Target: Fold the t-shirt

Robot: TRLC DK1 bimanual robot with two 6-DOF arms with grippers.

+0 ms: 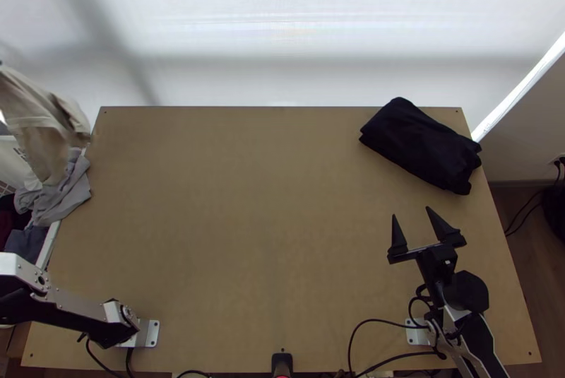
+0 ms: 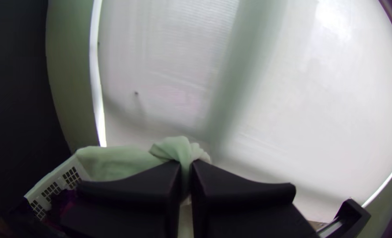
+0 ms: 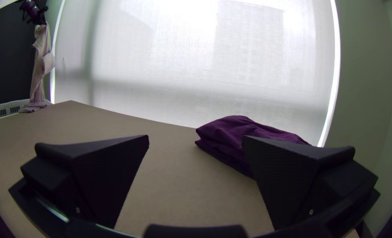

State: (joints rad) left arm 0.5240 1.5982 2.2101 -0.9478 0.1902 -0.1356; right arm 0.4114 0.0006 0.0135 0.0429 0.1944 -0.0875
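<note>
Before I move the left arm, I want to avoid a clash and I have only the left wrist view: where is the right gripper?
Observer: The right gripper is over the right part of the table.
Operator: Is it holding anything?
Observer: No, its fingers stand wide apart with nothing between them.
Operator: Anything lying beyond it?
Observer: Yes, a dark cloth, folded into a thick bundle, at the far right corner.
</note>
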